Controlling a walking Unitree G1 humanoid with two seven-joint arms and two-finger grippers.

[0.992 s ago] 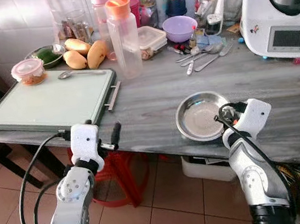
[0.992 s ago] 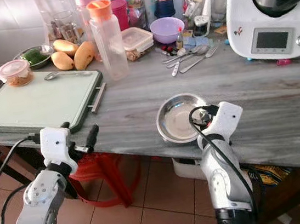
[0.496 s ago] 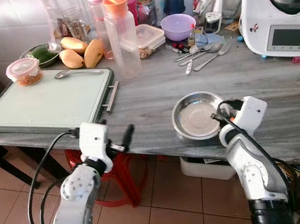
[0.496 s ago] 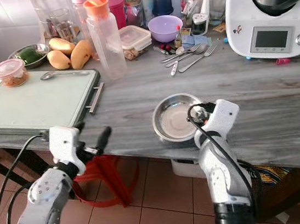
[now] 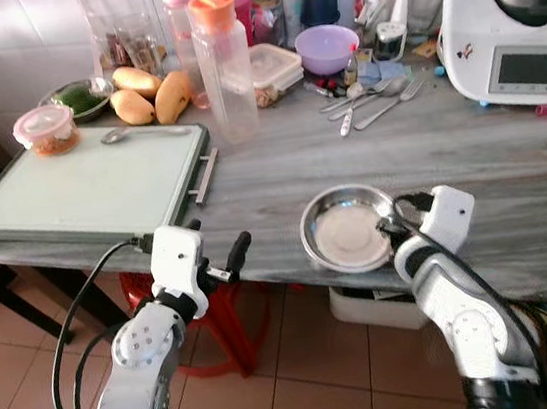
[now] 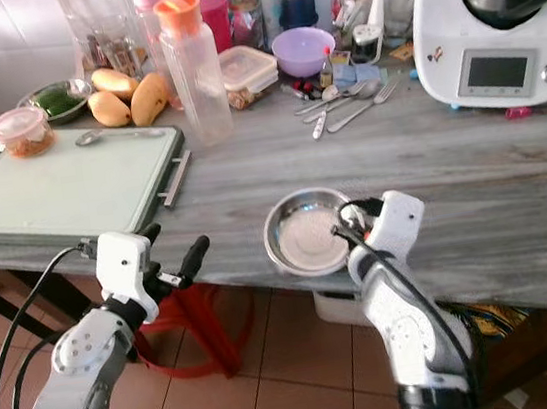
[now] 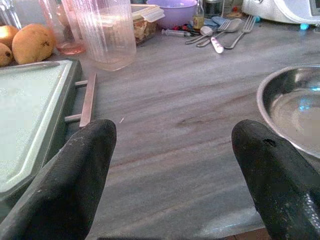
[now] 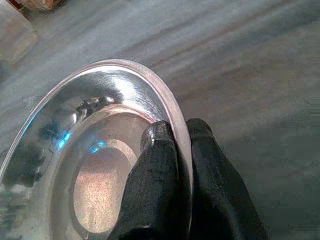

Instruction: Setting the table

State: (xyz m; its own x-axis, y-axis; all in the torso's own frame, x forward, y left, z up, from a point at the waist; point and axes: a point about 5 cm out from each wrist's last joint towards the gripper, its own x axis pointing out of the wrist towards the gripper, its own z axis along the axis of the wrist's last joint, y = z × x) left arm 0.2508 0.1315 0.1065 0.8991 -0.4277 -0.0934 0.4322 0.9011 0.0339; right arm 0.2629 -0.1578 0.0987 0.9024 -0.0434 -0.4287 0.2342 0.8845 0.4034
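At the near edge of the grey counter point(image 5: 510, 158), our right tool point(image 8: 181, 131) is clamped on the rim of the steel plate point(image 5: 345, 228), one finger inside the rim and one outside, with the plate resting on the counter just beyond the tool. Our left tool point(image 7: 170, 145) has its fingers spread wide apart and holds nothing, hovering off the counter edge, with the green tray point(image 5: 89, 184) ahead of it and the plate off to its right.
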